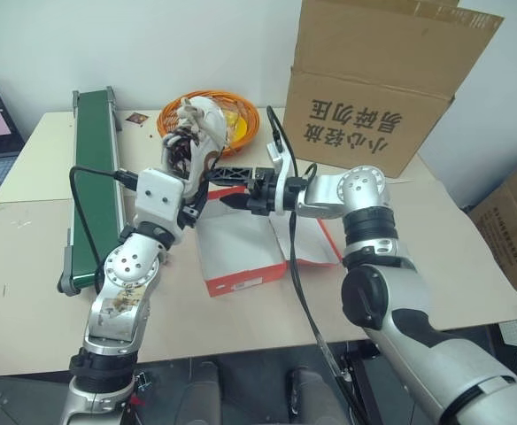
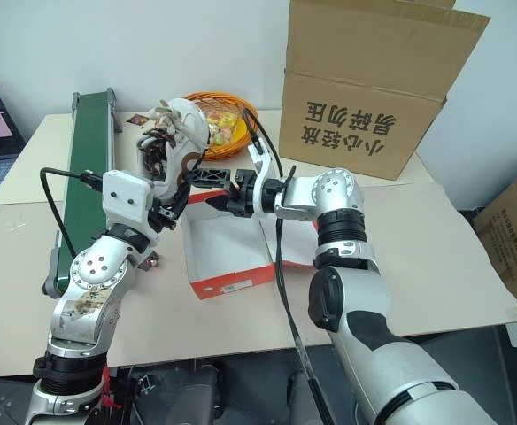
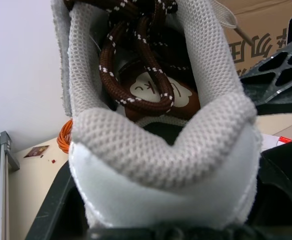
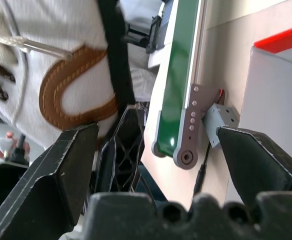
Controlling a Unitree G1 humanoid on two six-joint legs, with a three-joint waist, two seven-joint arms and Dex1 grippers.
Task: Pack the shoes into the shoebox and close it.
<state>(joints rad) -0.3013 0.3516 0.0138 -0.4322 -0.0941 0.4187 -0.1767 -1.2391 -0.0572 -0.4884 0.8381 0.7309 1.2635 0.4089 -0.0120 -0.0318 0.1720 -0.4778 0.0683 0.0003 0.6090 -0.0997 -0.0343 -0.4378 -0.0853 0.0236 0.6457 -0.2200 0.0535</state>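
Note:
One white sneaker (image 1: 192, 133) with dark brown laces and a tan side mark is held up in the air, heel down, with my left gripper (image 1: 194, 181) shut on its heel. In the left wrist view the heel (image 3: 166, 165) sits between the fingers. My right gripper (image 1: 232, 188) points sideways at the shoe with its jaws wide open and nothing between them. The sneaker's side (image 4: 61, 75) lies just beyond one right finger. The shoebox (image 1: 245, 285), red-orange outside and white inside, lies open on the table right below both grippers.
A green conveyor belt (image 1: 95, 177) runs along the table's left side. An orange basket (image 1: 241, 115) with small items stands behind the shoe. A large brown printed carton (image 1: 374, 88) fills the back right. A black cable (image 1: 294, 266) hangs across the shoebox.

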